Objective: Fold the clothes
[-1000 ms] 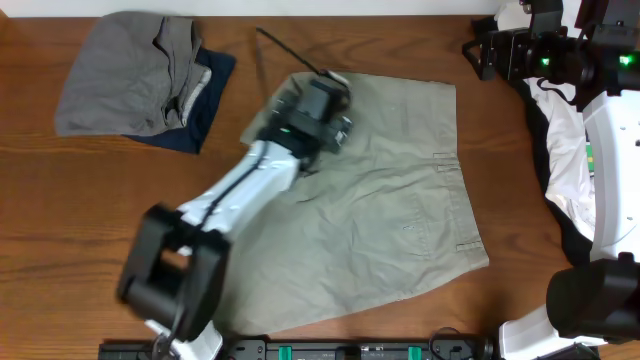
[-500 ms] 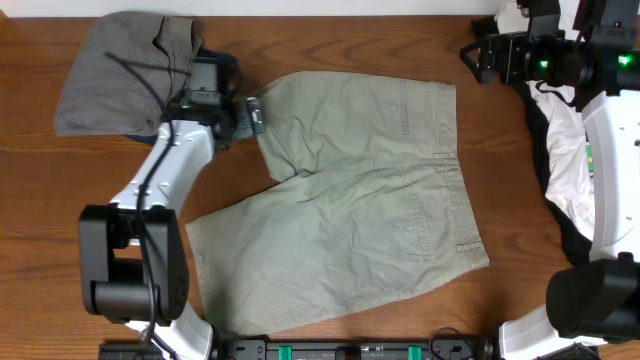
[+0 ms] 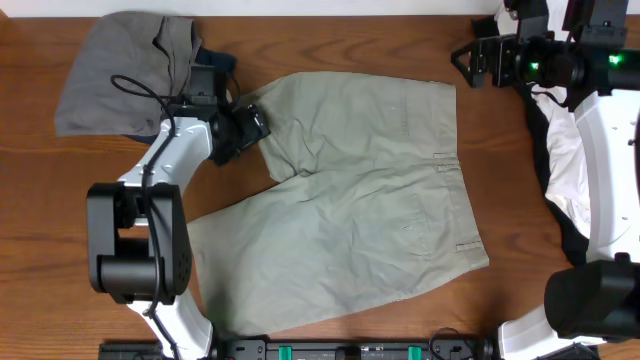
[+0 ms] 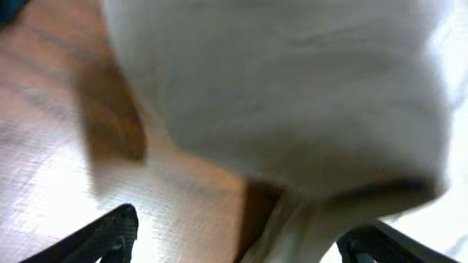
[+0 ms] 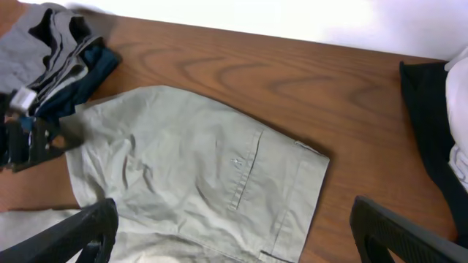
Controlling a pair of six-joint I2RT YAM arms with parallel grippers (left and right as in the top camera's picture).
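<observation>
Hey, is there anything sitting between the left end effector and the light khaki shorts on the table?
Nothing visible. The left end effector is open right at the leg hem of the light khaki cloth shorts. The folded grey garment lies behind it, away from the shorts.

The shorts [image 3: 380, 200] are khaki-olive, the table [image 3: 40, 220] brown.

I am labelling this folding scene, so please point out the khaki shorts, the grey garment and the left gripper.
khaki shorts [image 3: 380, 190], overhead view, middle of the cloth.
grey garment [image 3: 105, 80], overhead view, its flat middle.
left gripper [image 3: 258, 122], overhead view, between its fingertips.
</observation>
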